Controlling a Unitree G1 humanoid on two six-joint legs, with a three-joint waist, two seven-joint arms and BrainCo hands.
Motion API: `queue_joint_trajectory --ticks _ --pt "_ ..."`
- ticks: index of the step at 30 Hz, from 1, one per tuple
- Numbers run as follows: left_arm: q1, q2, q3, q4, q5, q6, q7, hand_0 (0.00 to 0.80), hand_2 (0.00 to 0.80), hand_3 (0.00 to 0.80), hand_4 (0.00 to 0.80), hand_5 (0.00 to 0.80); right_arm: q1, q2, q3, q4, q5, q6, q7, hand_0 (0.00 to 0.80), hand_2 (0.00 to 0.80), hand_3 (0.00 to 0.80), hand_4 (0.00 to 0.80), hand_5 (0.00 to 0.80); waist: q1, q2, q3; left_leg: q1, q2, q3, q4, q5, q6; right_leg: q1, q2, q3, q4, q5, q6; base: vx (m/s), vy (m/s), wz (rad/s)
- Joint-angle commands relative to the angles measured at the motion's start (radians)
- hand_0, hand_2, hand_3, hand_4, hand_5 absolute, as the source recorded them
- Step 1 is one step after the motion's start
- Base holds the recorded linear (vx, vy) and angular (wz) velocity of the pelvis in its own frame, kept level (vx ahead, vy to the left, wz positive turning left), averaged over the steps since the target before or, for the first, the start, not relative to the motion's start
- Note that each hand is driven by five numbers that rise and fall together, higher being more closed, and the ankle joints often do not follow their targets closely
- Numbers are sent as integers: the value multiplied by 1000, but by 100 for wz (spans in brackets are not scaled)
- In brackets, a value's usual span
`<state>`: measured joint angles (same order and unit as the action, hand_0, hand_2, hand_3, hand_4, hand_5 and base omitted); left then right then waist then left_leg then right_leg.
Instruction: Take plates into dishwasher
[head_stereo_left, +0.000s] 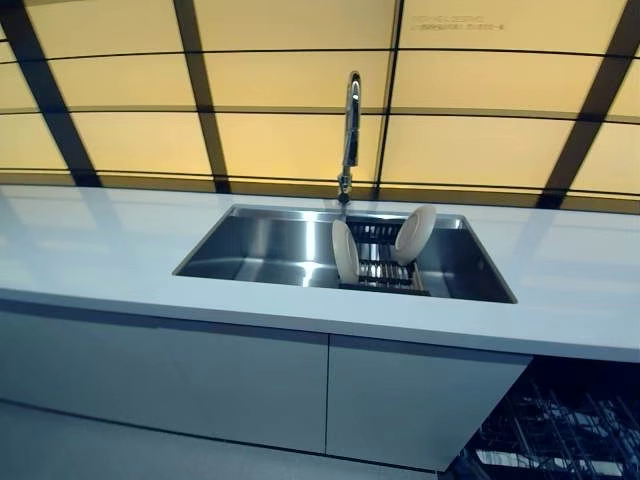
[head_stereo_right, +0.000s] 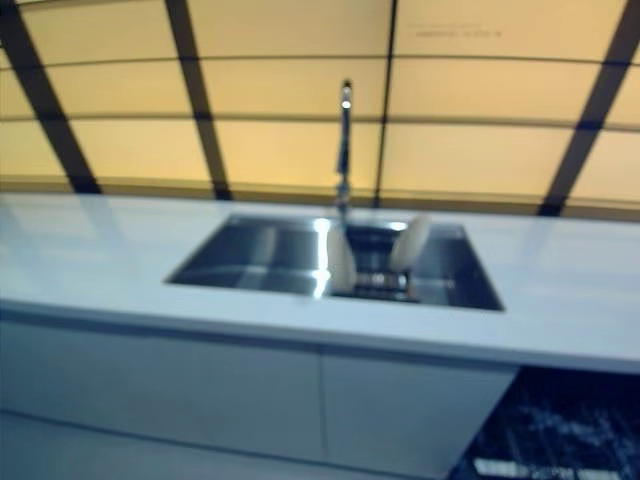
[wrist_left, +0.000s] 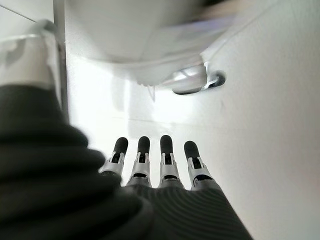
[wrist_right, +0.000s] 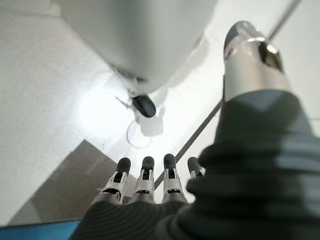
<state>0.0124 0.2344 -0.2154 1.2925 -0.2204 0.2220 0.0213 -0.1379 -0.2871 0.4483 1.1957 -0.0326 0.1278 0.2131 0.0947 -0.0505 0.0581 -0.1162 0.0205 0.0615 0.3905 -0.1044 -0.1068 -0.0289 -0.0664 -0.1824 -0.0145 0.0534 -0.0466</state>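
Two plates (head_stereo_left: 414, 233) stand on edge in a rack (head_stereo_left: 380, 268) at the right of the sink (head_stereo_left: 270, 250), propped, probably to drain. The open dishwasher (head_stereo_left: 550, 430) waits at near right. The left hand (wrist_left: 160, 165) and right hand (wrist_right: 150, 185) hang low with straight fingers, holding nothing.

Two plates (head_stereo_left: 345, 251) (head_stereo_left: 415, 233) are counted in one rack (head_stereo_left: 385, 270) inside one sink (head_stereo_left: 260, 245), under one faucet (head_stereo_left: 350, 130).
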Motion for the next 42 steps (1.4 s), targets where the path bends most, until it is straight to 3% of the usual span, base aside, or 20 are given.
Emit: queue_joint_trajectory --ticks 1,4,7,13,18,23,24,26,28,29,31,33,35,37,42 --pt "-24 0 -6 9 21 -14 -16 0 0 0 0 0 -44 -1 4 -4 -59 -44 29 0 0 0 0 0 14 17 72 -52 -4 47 -267 247 39 143 -29 25 -4 -4 126 238 141 -90" --pt "-47 18 -34 -5 30 1 -33 0 0 0 0 0 -37 -2 2 -21 -33 -44 24 0 0 0 0 0 0 22 50 25 -28 18 -337 200 64 112 -41 23 16 -12 143 114 90 -68" --pt "-79 53 -41 -10 6 1 -38 0 0 0 0 0 -29 12 -9 -22 -48 -85 56 0 0 0 0 0 -6 23 39 132 -14 9 -453 188 68 87 -72 -21 34 1 180 124 -8 -34" --pt "-98 73 -43 -7 23 22 -41 0 0 0 0 0 -31 17 15 -66 -6 -119 86 0 0 0 0 0 6 -4 -5 120 -10 17 -478 184 80 86 -70 -36 -11 11 182 32 -62 15" --pt "-70 76 -26 -19 33 25 -40 0 0 0 0 0 -20 -17 23 -193 13 -62 169 0 0 0 0 0 6 -22 -14 125 -2 22 -478 178 77 97 -67 -33 -28 15 182 32 -40 3" --pt "-34 99 4 -45 41 18 -53 0 0 0 0 0 -25 -167 0 -509 74 30 410 0 0 0 0 0 -6 -40 -9 137 10 36 -478 172 72 110 -61 -33 -36 20 183 27 -48 -1" --pt "-29 108 13 -48 45 16 -60 0 0 0 0 0 -32 -238 -16 -634 124 72 493 0 0 0 0 0 -13 -45 -9 138 13 39 -478 171 70 109 -61 -34 -37 23 184 1 -38 1" --pt "-24 118 23 -48 48 12 -70 0 0 0 0 0 -38 -299 -34 -723 175 88 574 0 0 0 0 0 -20 -48 -10 139 15 43 -478 169 67 108 -60 -36 -38 23 185 0 0 0" --pt "-16 132 39 -47 50 9 -84 0 0 0 0 0 -56 -394 -83 -848 326 124 667 0 0 0 0 0 -30 -52 -13 140 18 48 -478 168 62 107 -59 -38 -38 22 184 0 0 0" --pt "-8 141 47 -41 50 1 -92 0 0 0 0 0 -89 -444 -150 -920 482 155 708 0 0 0 0 0 -37 -52 -18 143 21 50 -478 165 59 109 -57 -39 -38 19 183 0 0 0" --pt "-3 145 51 -34 50 -6 -96 0 0 0 0 0 -109 -462 -191 -947 559 171 718 0 0 0 0 0 -40 -52 -21 146 22 52 -478 162 57 111 -56 -40 -40 16 183 0 0 0" --pt "13 151 67 -12 69 -23 -105 0 0 0 0 0 -166 -477 -313 -977 774 154 662 0 0 0 0 0 -47 -49 -36 152 23 56 -478 153 53 117 -55 -42 -50 13 184 42 25 -5" --pt "16 153 68 -3 74 -27 -108 0 0 0 0 0 -198 -478 -349 -971 840 157 630 0 0 0 0 0 -47 -48 -39 155 23 56 -478 149 53 121 -56 -41 -54 11 185 33 19 -2" --pt "20 154 75 16 86 -37 -114 0 0 0 0 0 -274 -459 -408 -948 984 102 513 0 0 0 0 0 -44 -43 -48 162 24 55 -478 142 52 126 -59 -43 -59 8 187 55 31 -3" --pt "23 150 76 55 90 -68 -130 0 0 0 0 0 -403 -466 -476 -874 1120 68 322 0 0 0 0 0 -32 -32 -60 184 25 55 -478 128 52 139 -66 -41 -64 2 187 64 60 -1"
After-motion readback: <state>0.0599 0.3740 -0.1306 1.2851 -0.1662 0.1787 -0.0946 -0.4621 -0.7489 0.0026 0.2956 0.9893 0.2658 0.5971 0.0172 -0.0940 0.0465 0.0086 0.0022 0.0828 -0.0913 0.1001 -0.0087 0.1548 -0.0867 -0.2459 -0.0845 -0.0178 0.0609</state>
